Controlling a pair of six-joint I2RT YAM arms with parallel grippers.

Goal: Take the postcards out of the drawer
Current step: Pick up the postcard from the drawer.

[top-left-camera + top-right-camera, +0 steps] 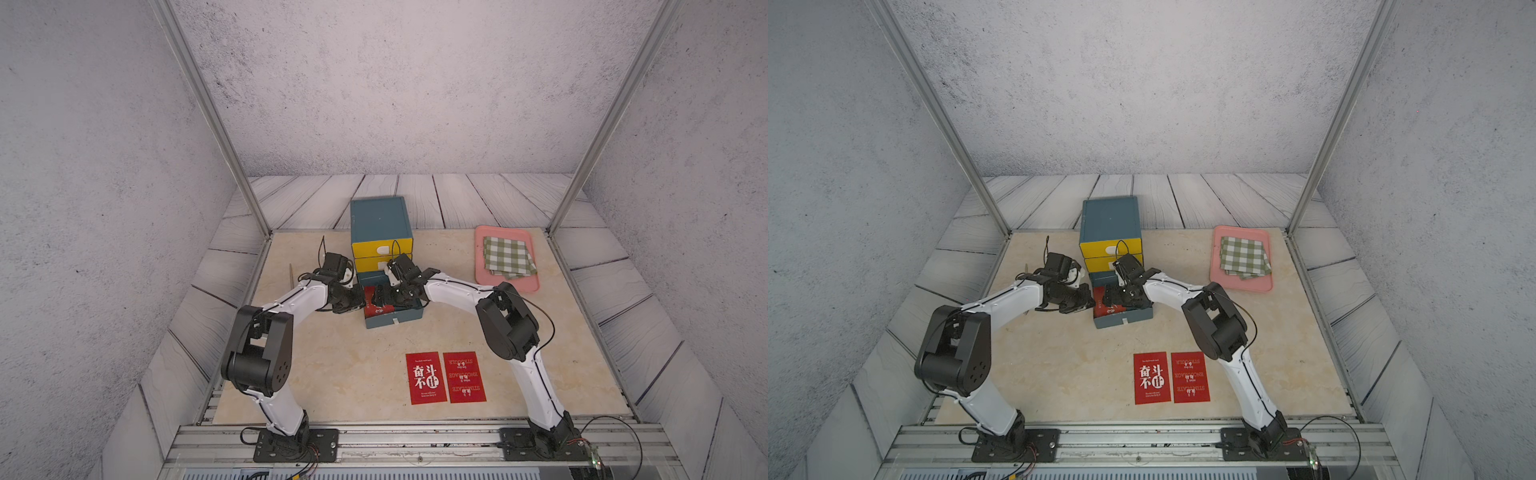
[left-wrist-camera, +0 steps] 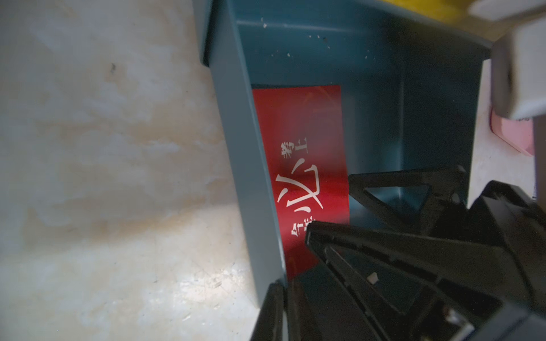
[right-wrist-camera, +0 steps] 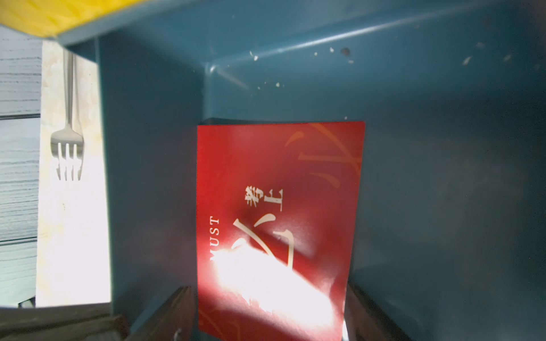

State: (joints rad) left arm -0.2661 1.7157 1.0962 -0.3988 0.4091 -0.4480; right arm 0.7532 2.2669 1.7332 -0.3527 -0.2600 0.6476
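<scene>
Step in hand, by judgement: retrieval of the last of three cards. Already out on the pale marbled surface (image 1: 332, 365), toward its front edge: the flat red rectangular big-character postcard (image 1: 427, 377) and, just beside it, the matching red small-print postcard (image 1: 464, 376), both flat, long axes running front to back. Still inside the pulled-out teal bottom drawer (image 1: 395, 321) of the teal chest with yellow upper drawers (image 1: 378, 220): the third flat red postcard with white characters (image 3: 277, 192). Appears to lie flat on the drawer floor, one long edge close against the drawer's left wall. Long axis parallel to that wall, along the drawer's line of travel; one short end pointing toward the chest, the other toward the drawer front. Over that nearer end: the right hand (image 3: 270, 308), spread wide, one finger along each long edge of the card, close by or touching; no grip confirmable. At the drawer's left wall: the left hand (image 1: 359, 302), pressed together; impossible to tell whether pinching the wall's rim or merely resting against it. Next move, by judgement: calls for closing across the card's width or tipping up one edge, since a thin card flat on a hard floor offers little to catch. Then calls for lifting clear of the drawer's front wall and setting down beside the two already out, in like alignment.
</scene>
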